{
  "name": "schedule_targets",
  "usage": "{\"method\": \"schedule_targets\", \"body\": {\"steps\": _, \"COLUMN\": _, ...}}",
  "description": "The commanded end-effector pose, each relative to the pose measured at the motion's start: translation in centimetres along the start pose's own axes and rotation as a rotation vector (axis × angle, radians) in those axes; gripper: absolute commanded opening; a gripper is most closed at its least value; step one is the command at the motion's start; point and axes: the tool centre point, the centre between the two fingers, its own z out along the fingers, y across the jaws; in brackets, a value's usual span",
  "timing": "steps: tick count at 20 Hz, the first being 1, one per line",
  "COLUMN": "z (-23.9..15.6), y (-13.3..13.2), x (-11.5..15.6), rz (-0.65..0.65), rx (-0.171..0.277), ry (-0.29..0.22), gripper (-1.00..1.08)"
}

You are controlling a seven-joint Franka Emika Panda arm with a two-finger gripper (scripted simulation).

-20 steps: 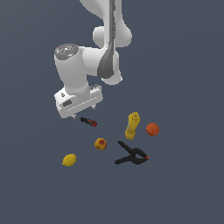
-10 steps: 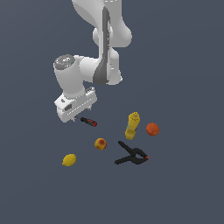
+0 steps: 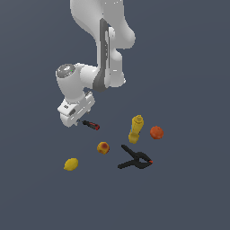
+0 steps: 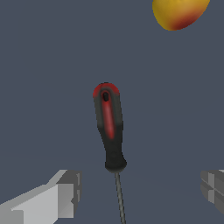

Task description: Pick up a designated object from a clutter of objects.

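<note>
Slippage is the main risk judged here: the pincer (image 4: 139,192) is held with its fingers well apart, nothing clamped, and the screwdriver (image 4: 109,131) lies flat on the surface (image 4: 43,65) between them, its thin dark shaft running back under the pincer and its black-and-red handle reaching out ahead. If the fingers are closed at the present line, only the slim shaft may be caught, so the tool could be pivoted or squeezed out. Farther ahead of the pincer the peach-like fruit (image 4: 180,13) is seen, well apart, and is unlikely to be disturbed.
</note>
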Motion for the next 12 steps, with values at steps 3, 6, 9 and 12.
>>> {"method": "schedule_targets", "body": {"steps": 3, "z": 1.3, "y": -0.5, "x": -1.1, "rz": -0.072, "rx": 0.000, "ry": 0.002, "gripper": 1.00}}
{"method": "schedule_targets", "body": {"steps": 6, "z": 2.0, "y": -0.8, "x": -1.6, "rz": -0.106, "rx": 0.001, "ry": 0.004, "gripper": 1.00}}
{"method": "schedule_targets", "body": {"steps": 9, "z": 2.5, "y": -1.1, "x": -2.0, "rz": -0.132, "rx": 0.001, "ry": 0.005, "gripper": 1.00}}
{"method": "schedule_targets", "body": {"steps": 12, "z": 2.8, "y": -1.2, "x": -2.2, "rz": -0.148, "rx": 0.001, "ry": 0.005, "gripper": 1.00}}
